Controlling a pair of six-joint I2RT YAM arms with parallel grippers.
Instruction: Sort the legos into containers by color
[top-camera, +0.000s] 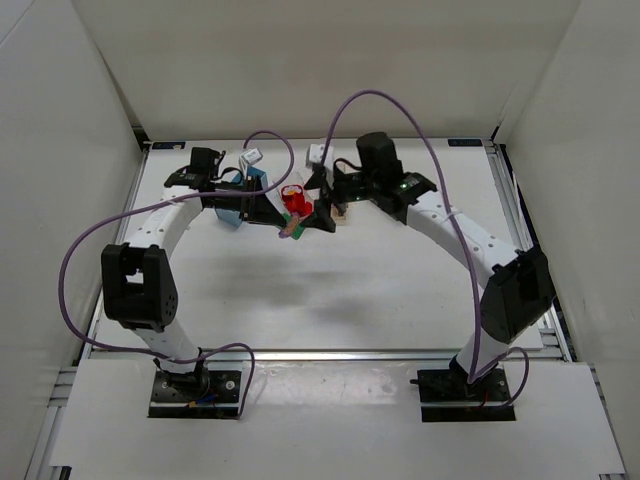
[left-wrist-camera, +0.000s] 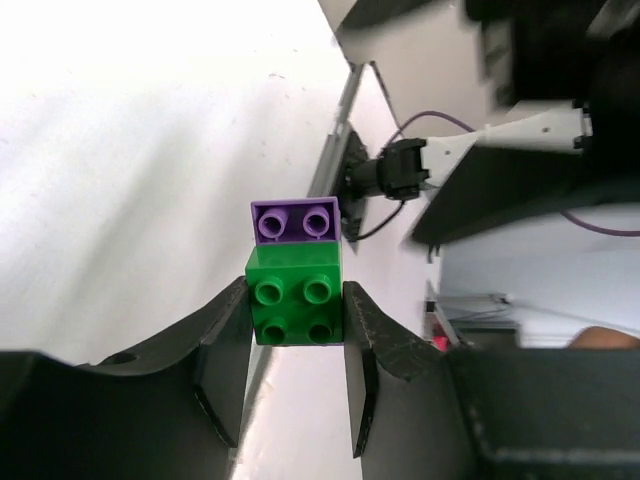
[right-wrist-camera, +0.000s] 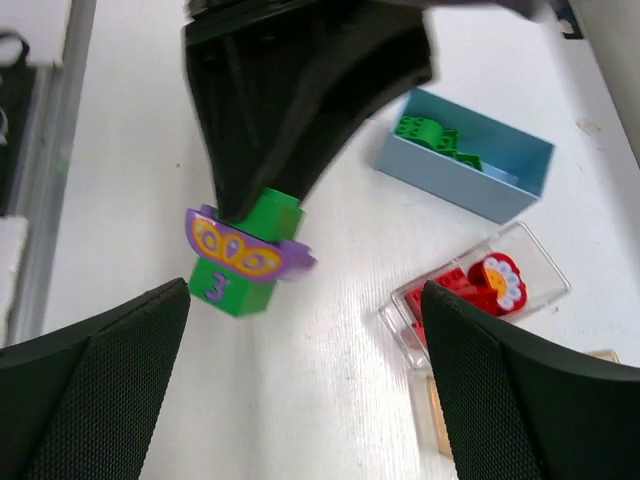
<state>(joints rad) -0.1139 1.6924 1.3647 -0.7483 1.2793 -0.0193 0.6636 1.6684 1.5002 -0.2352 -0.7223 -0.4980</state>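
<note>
- The left gripper (left-wrist-camera: 295, 300) is clamped on a green brick (left-wrist-camera: 295, 308) with a purple piece (left-wrist-camera: 295, 220) stuck to it, held above the table and not yet sorted.
- The light blue bin (right-wrist-camera: 450, 183) holds green pieces (right-wrist-camera: 425, 130).
- The clear bin (right-wrist-camera: 548, 268) holds red bricks (right-wrist-camera: 470, 285).
- The right gripper (right-wrist-camera: 305, 300) hangs wide open with nothing in it.
- My guess is the job is partway done.

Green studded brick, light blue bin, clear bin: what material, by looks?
Green studded square brick: likely hard moulded plastic, slight sheen; crisp uniform studs. Light blue rectangular bin: probably opaque plastic, satin; thin even walls. Clear rectangular bin: seemingly transparent plastic; red pieces show through its walls.
</note>
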